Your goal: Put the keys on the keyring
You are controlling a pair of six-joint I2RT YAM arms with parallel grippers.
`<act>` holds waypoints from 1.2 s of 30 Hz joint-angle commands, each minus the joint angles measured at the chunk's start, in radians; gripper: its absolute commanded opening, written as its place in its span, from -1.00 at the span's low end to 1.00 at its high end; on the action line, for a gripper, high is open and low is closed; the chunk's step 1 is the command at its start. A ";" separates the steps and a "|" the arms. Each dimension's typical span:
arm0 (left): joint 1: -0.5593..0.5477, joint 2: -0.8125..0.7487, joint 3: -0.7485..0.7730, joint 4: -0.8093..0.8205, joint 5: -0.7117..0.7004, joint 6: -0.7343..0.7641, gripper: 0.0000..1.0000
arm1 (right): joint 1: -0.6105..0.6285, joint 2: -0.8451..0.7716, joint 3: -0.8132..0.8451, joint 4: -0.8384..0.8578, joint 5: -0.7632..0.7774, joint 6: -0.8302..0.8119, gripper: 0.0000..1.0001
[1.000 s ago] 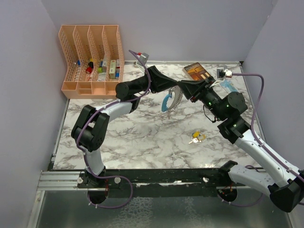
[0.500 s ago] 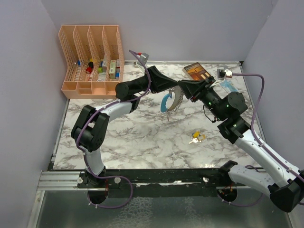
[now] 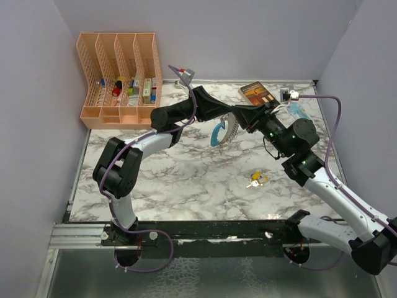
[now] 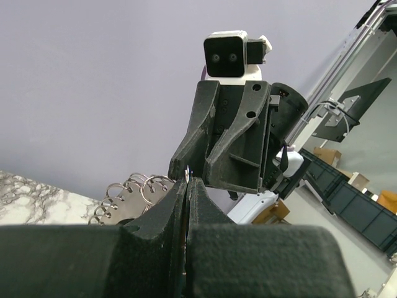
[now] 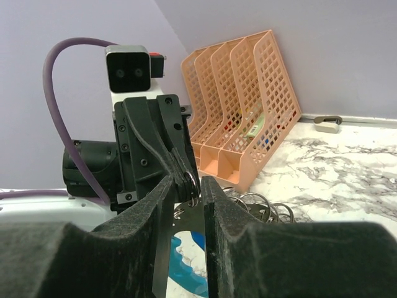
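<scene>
Thin metal keyring with light-blue curved piece and fanned grey metal pieces (image 3: 221,131): held in the air above the rear centre of the white-and-grey marbled table (image 3: 180,180), between the two arms; left gripper (image 3: 229,107): fingers pressed together on the ring's thin wire, as the left wrist view shows; right gripper (image 3: 238,115): meets it tip to tip from the opposite side, fingers drawn close with the ring wire between them; small loose keys with a yellow head (image 3: 256,180): flat on the table, well apart from the keyring, near the right arm; peach mesh file organiser (image 3: 118,81): at the rear left corner.
</scene>
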 commanded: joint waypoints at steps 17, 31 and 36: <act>-0.001 -0.040 0.028 0.264 -0.001 -0.002 -1.00 | -0.011 -0.054 -0.045 0.003 0.037 -0.004 -0.66; -0.003 -0.026 0.044 0.264 0.016 0.003 -1.00 | -0.016 -0.055 -0.059 0.020 0.006 0.000 -0.91; -0.008 -0.022 0.048 0.263 0.017 0.002 -1.00 | -0.017 -0.040 -0.053 0.028 -0.015 0.009 -0.74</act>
